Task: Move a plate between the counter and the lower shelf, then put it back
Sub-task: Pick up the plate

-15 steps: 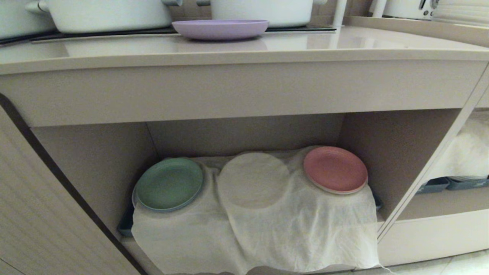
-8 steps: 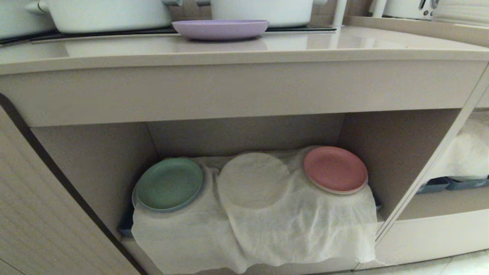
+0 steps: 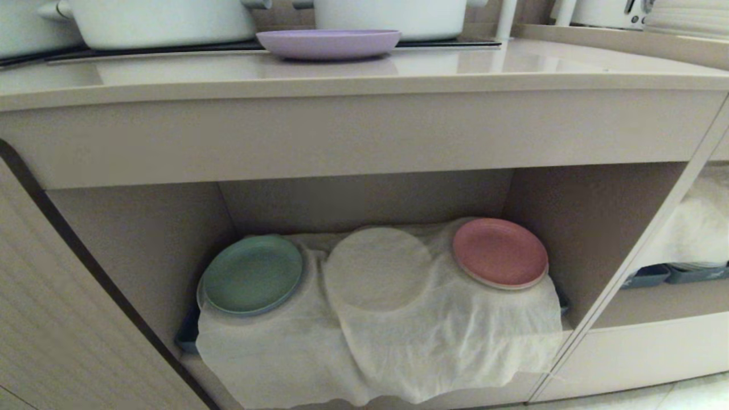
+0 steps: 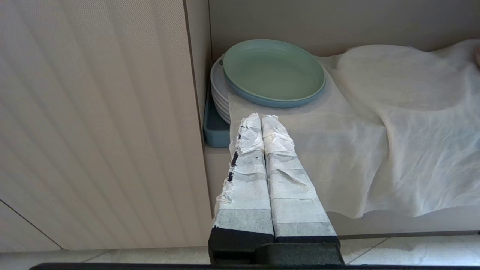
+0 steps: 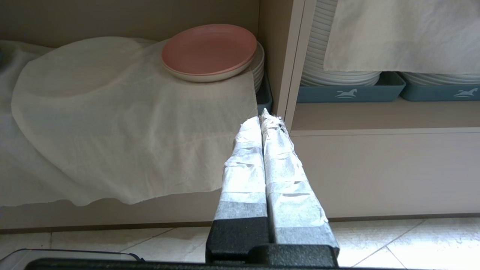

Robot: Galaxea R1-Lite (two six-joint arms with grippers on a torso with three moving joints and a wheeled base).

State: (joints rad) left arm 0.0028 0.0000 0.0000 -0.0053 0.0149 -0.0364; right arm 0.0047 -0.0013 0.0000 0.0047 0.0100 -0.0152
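— Lilac, that plate [image 3: 329, 43], sitting on the counter [image 3: 364, 74] towards its back edge, right where the black hob panel [image 3: 142, 50] begins. Two big white pots [image 3: 162, 20] stand just behind it.

— And the lower shelf [image 3: 188, 250]?

— Draped in a thin white cloth [image 3: 398, 330] that spills over the front edge. Three round humps under it. A green plate [image 3: 252, 274] rests on the hump at the left wall, a pink plate [image 3: 500, 252] on the one at the right wall; the middle hump [image 3: 379, 267] is bare cloth. Stacked white plates [image 4: 217, 92] in a blue tray [image 4: 214, 129] show under the green one.

— The claws?

— Both low, outside the shelf's front edge, touching nothing. The left gripper [image 4: 261, 119] points toward the green plate's corner, its taped fingers pressed together, nothing in them. The right gripper [image 5: 261, 117] points at the post by the pink plate, pinched closed too, nothing between its fingers.

— And beyond the post?

— Another recess with more white plate stacks [image 5: 339, 77] in blue trays under a cloth. Pale floor tiles [image 5: 393, 243] below.
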